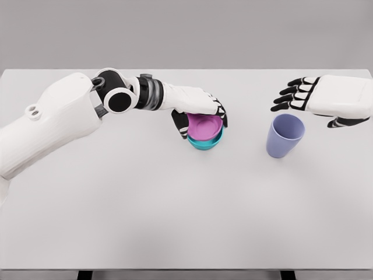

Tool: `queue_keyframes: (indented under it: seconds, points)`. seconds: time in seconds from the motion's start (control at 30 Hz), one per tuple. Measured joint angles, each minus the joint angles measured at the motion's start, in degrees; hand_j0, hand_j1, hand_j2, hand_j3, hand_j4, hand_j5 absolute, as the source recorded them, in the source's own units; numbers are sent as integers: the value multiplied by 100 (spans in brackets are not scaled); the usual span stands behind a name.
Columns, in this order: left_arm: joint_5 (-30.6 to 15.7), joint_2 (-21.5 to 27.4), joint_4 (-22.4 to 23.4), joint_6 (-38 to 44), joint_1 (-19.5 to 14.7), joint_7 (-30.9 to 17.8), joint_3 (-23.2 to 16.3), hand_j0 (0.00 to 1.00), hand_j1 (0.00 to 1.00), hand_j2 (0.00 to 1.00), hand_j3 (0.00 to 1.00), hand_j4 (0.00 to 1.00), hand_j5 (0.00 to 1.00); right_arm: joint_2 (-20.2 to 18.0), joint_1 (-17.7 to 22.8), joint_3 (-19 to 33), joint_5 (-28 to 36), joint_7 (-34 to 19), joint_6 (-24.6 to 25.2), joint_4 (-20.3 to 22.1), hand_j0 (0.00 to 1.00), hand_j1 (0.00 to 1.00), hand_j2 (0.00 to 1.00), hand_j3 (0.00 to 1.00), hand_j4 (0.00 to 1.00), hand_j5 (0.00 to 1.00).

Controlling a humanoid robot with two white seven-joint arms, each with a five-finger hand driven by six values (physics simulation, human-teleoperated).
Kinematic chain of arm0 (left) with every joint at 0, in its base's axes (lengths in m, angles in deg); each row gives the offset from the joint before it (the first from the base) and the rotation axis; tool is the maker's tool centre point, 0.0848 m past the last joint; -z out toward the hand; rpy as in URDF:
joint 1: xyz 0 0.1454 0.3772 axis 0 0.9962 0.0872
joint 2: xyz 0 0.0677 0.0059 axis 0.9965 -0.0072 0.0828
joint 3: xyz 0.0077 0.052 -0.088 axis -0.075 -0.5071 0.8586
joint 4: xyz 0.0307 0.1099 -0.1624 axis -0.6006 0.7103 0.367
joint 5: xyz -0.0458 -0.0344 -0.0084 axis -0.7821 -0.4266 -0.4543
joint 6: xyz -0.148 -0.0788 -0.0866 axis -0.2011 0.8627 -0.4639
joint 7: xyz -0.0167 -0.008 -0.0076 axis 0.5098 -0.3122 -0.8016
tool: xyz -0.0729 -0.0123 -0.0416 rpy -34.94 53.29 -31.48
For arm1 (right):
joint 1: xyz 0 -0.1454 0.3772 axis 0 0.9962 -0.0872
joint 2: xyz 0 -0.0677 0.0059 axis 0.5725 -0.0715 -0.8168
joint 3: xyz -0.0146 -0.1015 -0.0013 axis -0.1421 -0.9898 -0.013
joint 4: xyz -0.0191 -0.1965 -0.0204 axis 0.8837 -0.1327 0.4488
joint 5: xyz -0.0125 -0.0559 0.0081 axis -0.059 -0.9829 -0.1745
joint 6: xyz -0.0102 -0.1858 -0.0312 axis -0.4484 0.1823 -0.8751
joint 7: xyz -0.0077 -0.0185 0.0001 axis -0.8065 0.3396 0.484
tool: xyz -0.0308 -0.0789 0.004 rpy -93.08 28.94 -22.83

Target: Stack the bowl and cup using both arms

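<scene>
My left robot hand (201, 111) reaches across the white desk (175, 204) from the left and closes over the far rim of the pink bowl (204, 126), fingers (220, 114) curled down its right side and thumb on its left. The pink bowl sits nested inside a teal bowl (205, 143), both near the middle of the desk. To the right, well apart from the bowls, a lavender cup (284, 135) stands upright, mouth open to the top. My right robot hand (317, 99) hovers just beyond and above the cup, palm down, fingers spread and holding nothing, not touching the cup.
</scene>
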Motion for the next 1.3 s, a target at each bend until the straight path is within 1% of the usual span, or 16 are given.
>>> queue_keyframes:
  seconds: [0.53, 0.6, 0.67, 0.73, 0.8, 0.83, 0.87, 0.93, 1.0, 1.03, 1.07, 1.13, 1.17, 1.23, 1.3]
  points:
    - [-48, 49, -104, -83, 0, -5, 41, 100, 100, 100, 100, 100, 100, 22, -18, -72, -6, 0, 1, 0, 100, 100, 100, 100, 100, 100]
    - [-73, 143, -248, -101, 9, -5, 161, 100, 100, 100, 100, 100, 100, 22, -26, -106, -8, 0, 0, 0, 100, 100, 100, 100, 100, 100]
    - [-89, 307, -453, -140, 44, -6, 360, 100, 100, 100, 100, 100, 100, 22, -35, -131, -8, 0, 0, 0, 100, 100, 100, 100, 100, 100]
    - [-98, 487, -615, -465, 79, -6, 631, 100, 100, 100, 100, 100, 100, 25, -35, -177, -12, 0, 1, 0, 100, 100, 100, 100, 100, 100]
    - [-98, 678, -732, -982, 351, -6, 963, 100, 100, 100, 100, 100, 100, 31, -36, -217, -16, 0, 0, 0, 100, 100, 100, 100, 100, 100]
    - [-93, 802, -823, -1255, 606, -7, 1183, 100, 100, 100, 100, 100, 100, 35, -35, -229, -20, 0, 0, 0, 100, 100, 100, 100, 100, 100]
    - [-89, 945, -938, -1490, 956, -7, 1456, 100, 100, 100, 100, 100, 100, 40, -34, -240, -28, 0, 0, 0, 100, 100, 100, 100, 100, 100]
    - [-87, 1250, -1184, -1783, 1677, -9, 2242, 100, 100, 100, 100, 100, 100, 67, -36, -262, -37, 0, 0, 0, 100, 100, 100, 100, 100, 100]
    - [-154, 1487, -1341, -1931, 2503, -8, 3266, 100, 100, 100, 100, 100, 100, 92, -44, -286, -60, 0, 0, 0, 100, 100, 100, 100, 100, 100]
    - [-215, 1565, -1382, -1973, 2846, -7, 3793, 100, 100, 100, 100, 100, 100, 103, -44, -294, -82, 0, 0, 0, 100, 100, 100, 100, 100, 100]
    - [-283, 1624, -1412, -2005, 3049, -8, 4262, 100, 100, 100, 100, 100, 100, 113, -44, -301, -99, 0, 1, -1, 100, 100, 100, 100, 100, 100]
    - [-506, 1704, -1447, -2027, 3526, -3, 4975, 100, 100, 100, 100, 100, 100, 133, -44, -312, -133, 0, 0, -8, 100, 100, 100, 100, 100, 100]
    - [-651, 1734, -1456, -2048, 3735, -6, 5240, 100, 100, 100, 100, 100, 100, 152, -43, -314, -173, 0, -1, -14, 100, 100, 100, 100, 100, 100]
    - [-1030, 1799, -1455, -2064, 4042, -7, 5653, 100, 100, 100, 100, 100, 100, 193, -79, -322, -252, 0, 0, -30, 100, 100, 100, 100, 100, 100]
    - [-1495, 1840, -1410, -2073, 4543, -7, 5966, 100, 100, 100, 100, 100, 100, 228, -106, -326, -300, 0, 0, -53, 100, 100, 100, 100, 100, 100]
